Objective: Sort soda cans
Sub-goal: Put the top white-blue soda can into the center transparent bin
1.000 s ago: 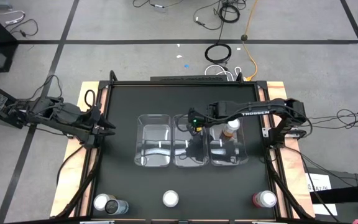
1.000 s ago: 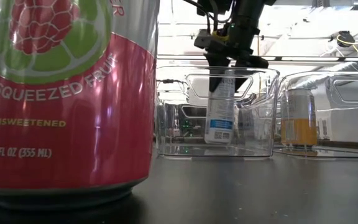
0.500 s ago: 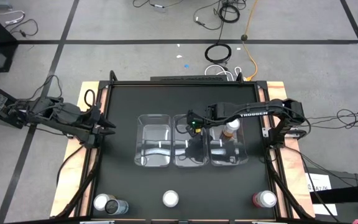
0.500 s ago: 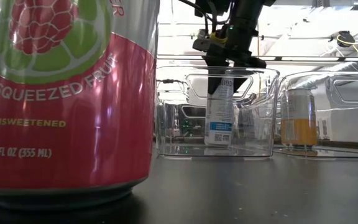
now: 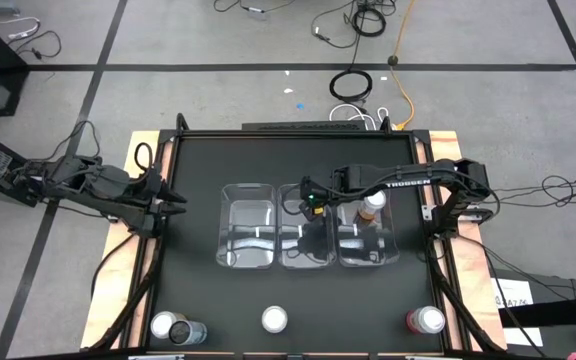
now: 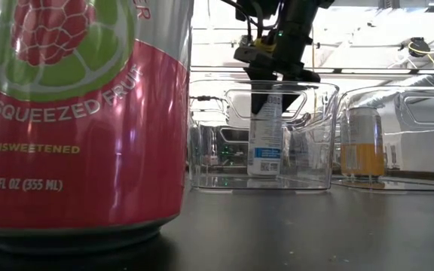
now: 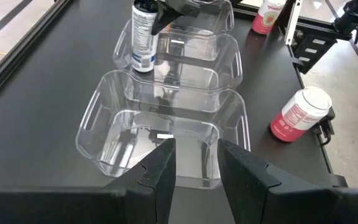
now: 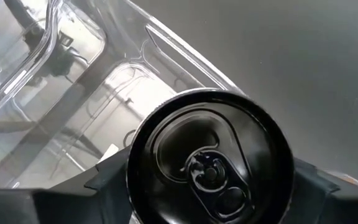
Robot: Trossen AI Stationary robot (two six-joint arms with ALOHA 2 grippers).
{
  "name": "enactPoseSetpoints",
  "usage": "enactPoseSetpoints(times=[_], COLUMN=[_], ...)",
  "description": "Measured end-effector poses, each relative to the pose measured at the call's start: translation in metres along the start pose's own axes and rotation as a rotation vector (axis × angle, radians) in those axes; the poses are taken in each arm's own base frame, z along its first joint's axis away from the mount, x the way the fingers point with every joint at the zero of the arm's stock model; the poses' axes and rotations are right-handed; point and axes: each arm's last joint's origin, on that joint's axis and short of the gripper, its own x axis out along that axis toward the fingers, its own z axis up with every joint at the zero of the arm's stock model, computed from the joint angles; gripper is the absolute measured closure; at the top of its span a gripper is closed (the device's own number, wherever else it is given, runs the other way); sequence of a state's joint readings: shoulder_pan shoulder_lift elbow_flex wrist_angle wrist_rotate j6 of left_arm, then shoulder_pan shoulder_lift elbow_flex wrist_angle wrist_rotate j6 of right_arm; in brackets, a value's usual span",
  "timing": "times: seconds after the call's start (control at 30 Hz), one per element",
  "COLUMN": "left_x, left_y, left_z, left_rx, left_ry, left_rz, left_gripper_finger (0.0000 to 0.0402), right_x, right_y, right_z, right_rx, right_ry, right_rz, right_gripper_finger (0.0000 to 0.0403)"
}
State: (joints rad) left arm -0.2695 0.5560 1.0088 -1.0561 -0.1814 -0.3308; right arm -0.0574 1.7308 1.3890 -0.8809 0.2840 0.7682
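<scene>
Right claw point(image 6: 277, 75) has lowered the black can point(image 6: 266, 135) upright into the middle bin point(image 6: 315, 162) and is loosening; release looks next.

Left claw point(image 7: 194, 155) waits at the table point(image 5: 193, 290) edge, slightly open, empty.

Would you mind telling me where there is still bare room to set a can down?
Free: the left bin, and the dark tabletop between the bins and the cans along the near edge. Crowded: the middle bin, where the right gripper is at a black can, and the right bin with an orange can.

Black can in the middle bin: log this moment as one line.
right gripper: over black can, jaws beside its top | can: upright in middle bin | left gripper: waiting at table's left edge
</scene>
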Motion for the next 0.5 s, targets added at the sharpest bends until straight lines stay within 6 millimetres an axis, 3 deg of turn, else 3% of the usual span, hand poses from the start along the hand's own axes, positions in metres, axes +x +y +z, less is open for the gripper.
enactPoseSetpoints(times=[0.5], left_x=[0.0000], left_y=[0.0000], left_z=[0.0000], left_rx=[-0.003], left_ry=[0.000], left_rz=[0.000], left_gripper_finger=[0.0273], right_x=[-0.0010], right_y=[0.0007], right_z=[0.0002], right_rx=[-0.026], right_ry=[0.011], right_rz=[0.028], right_gripper_finger=[0.0099])
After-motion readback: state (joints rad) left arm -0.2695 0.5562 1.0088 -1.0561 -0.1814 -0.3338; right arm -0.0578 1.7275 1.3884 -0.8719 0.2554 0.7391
